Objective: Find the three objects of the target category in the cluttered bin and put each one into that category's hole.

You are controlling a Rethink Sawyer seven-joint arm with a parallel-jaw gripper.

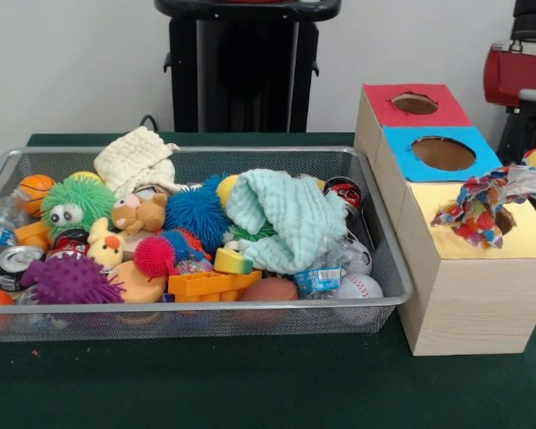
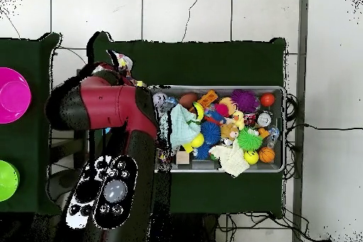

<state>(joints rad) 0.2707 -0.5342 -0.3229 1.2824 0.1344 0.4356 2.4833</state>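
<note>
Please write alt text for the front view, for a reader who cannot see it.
A silver wire-mesh bin on a green table holds cluttered toys, balls and cloths. Beside it, a wooden box has red, blue and yellow panels with holes; a multicoloured crumpled piece hangs over the yellow one.

The mesh bin (image 1: 196,313) sits on the desk (image 1: 250,384), left of the box (image 1: 469,295) with three holes in its top, and just beside it. A crumpled, colourful piece is held above the nearest hole. In the bin, a folded cloth (image 1: 286,223) lies right of centre over the toys, another cloth (image 1: 138,159) rests on the far rim, a spiky ball (image 1: 70,279) lies near left, and a baseball (image 1: 359,286) near right.
</note>
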